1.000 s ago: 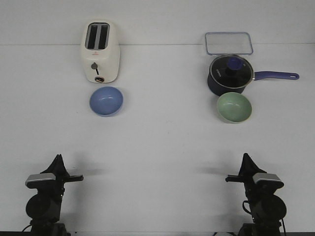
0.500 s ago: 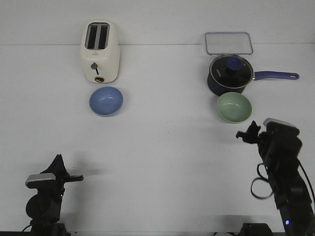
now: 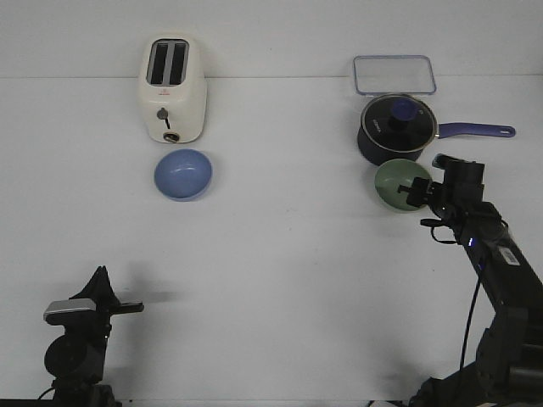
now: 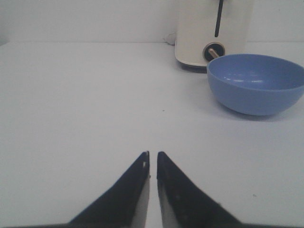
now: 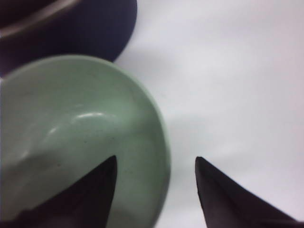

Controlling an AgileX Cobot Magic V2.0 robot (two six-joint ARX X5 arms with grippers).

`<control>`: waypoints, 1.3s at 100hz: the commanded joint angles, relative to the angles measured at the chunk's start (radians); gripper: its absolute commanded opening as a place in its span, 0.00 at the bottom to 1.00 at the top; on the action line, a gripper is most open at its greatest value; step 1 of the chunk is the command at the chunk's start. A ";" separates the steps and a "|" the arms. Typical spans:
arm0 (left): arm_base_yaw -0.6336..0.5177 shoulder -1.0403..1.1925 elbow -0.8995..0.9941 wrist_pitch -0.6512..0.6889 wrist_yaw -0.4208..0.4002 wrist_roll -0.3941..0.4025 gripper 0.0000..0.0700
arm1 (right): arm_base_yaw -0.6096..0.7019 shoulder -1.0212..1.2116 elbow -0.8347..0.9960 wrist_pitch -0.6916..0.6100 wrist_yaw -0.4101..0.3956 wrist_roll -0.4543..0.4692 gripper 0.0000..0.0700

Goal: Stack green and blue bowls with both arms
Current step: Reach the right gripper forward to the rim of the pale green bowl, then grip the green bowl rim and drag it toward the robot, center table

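The pale green bowl sits on the white table just in front of the navy saucepan. My right gripper is open over the bowl's right rim; in the right wrist view one finger is above the inside of the green bowl and the other is outside the rim, gripper. The blue bowl sits at the left in front of the toaster, and shows in the left wrist view. My left gripper is shut and empty at the front left, far from the blue bowl; gripper.
A cream toaster stands behind the blue bowl. A dark navy saucepan with a glass lid and a blue handle touches or nearly touches the green bowl's far side. A clear rectangular container lid lies behind it.
My right arm has swung forward from the front right of the table to the green bowl, and its gripper now straddles the bowl's right rim. The left arm has not moved.
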 commanded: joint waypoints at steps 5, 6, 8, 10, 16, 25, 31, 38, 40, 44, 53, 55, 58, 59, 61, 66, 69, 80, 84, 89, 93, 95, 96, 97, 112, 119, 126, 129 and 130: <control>0.002 -0.001 -0.018 0.014 0.000 -0.002 0.02 | -0.006 0.058 0.025 0.044 -0.014 0.033 0.45; 0.002 -0.001 -0.018 0.014 0.000 -0.002 0.02 | -0.006 0.061 0.025 0.045 -0.016 0.035 0.43; 0.002 -0.001 -0.018 0.013 0.000 -0.002 0.02 | -0.006 0.068 0.025 0.051 -0.022 0.038 0.39; 0.002 -0.001 -0.018 0.013 0.000 -0.002 0.02 | -0.006 0.074 0.025 0.053 -0.027 0.040 0.32; 0.002 -0.001 -0.018 0.014 0.000 -0.002 0.02 | -0.006 0.085 0.025 0.060 -0.027 0.043 0.12; 0.002 -0.001 -0.018 0.014 0.000 -0.002 0.02 | -0.006 0.085 0.025 0.074 -0.026 0.046 0.00; 0.002 -0.001 -0.018 0.013 0.000 -0.002 0.02 | -0.006 0.074 0.025 0.080 -0.027 0.047 0.00; 0.002 -0.001 -0.018 0.014 0.000 -0.002 0.02 | -0.012 0.048 0.025 0.058 -0.035 0.045 0.00; 0.002 -0.001 -0.018 0.014 0.000 -0.002 0.02 | -0.013 0.037 0.025 0.047 -0.039 0.043 0.00; 0.002 -0.001 -0.018 0.013 0.000 -0.002 0.02 | -0.013 0.009 0.024 0.028 -0.045 0.038 0.00; 0.002 -0.001 -0.018 0.013 0.000 -0.002 0.02 | -0.012 -0.072 0.022 -0.012 -0.084 0.035 0.00; 0.002 -0.001 -0.018 0.013 0.000 -0.002 0.02 | -0.012 -0.093 0.022 -0.023 -0.095 0.035 0.00; 0.002 -0.001 -0.018 0.014 0.000 -0.002 0.02 | -0.009 -0.127 0.019 -0.043 -0.116 0.035 0.00; 0.002 -0.001 -0.018 0.014 0.000 -0.002 0.02 | -0.007 -0.140 0.018 -0.049 -0.123 0.035 0.00; 0.002 -0.001 -0.018 0.014 0.000 -0.002 0.02 | -0.002 -0.165 0.013 -0.058 -0.138 0.035 0.00; 0.002 -0.001 -0.018 0.014 0.000 -0.002 0.02 | 0.024 -0.232 -0.008 -0.072 -0.165 0.035 0.00; 0.002 -0.001 -0.018 0.014 0.000 -0.002 0.02 | 0.043 -0.276 -0.027 -0.079 -0.175 0.035 0.00; 0.002 -0.001 -0.018 0.013 0.000 -0.002 0.02 | 0.149 -0.435 -0.127 -0.084 -0.183 0.050 0.00; 0.002 -0.001 -0.018 0.014 0.000 -0.002 0.02 | 0.205 -0.486 -0.168 -0.085 -0.183 0.058 0.00; 0.002 -0.001 -0.018 0.014 0.000 -0.002 0.02 | 0.284 -0.538 -0.219 -0.085 -0.183 0.059 0.00; 0.002 -0.001 -0.018 0.013 0.000 -0.002 0.02 | 0.352 -0.570 -0.257 -0.087 -0.182 0.064 0.00; 0.002 -0.001 -0.018 0.014 0.000 -0.002 0.02 | 0.387 -0.582 -0.276 -0.087 -0.182 0.068 0.00; 0.002 -0.001 -0.018 0.013 0.000 -0.002 0.02 | 0.404 -0.587 -0.286 -0.087 -0.182 0.072 0.00; 0.002 -0.001 -0.018 0.013 0.000 -0.002 0.02 | 0.422 -0.591 -0.294 -0.087 -0.182 0.075 0.00; 0.002 -0.001 -0.018 0.014 0.000 -0.002 0.02 | 0.647 -0.602 -0.399 -0.077 -0.100 0.115 0.00; 0.002 -0.001 -0.018 0.013 0.000 -0.002 0.02 | 0.722 -0.594 -0.434 -0.044 -0.071 0.133 0.00; 0.002 -0.001 -0.018 0.014 0.000 -0.002 0.02 | 0.775 -0.581 -0.454 -0.021 -0.046 0.154 0.00; 0.002 -0.001 -0.018 0.014 0.000 -0.002 0.02 | 0.790 -0.573 -0.458 -0.017 -0.032 0.157 0.00; 0.002 -0.001 -0.018 0.014 0.000 -0.002 0.02 | 0.794 -0.570 -0.459 -0.016 -0.027 0.159 0.00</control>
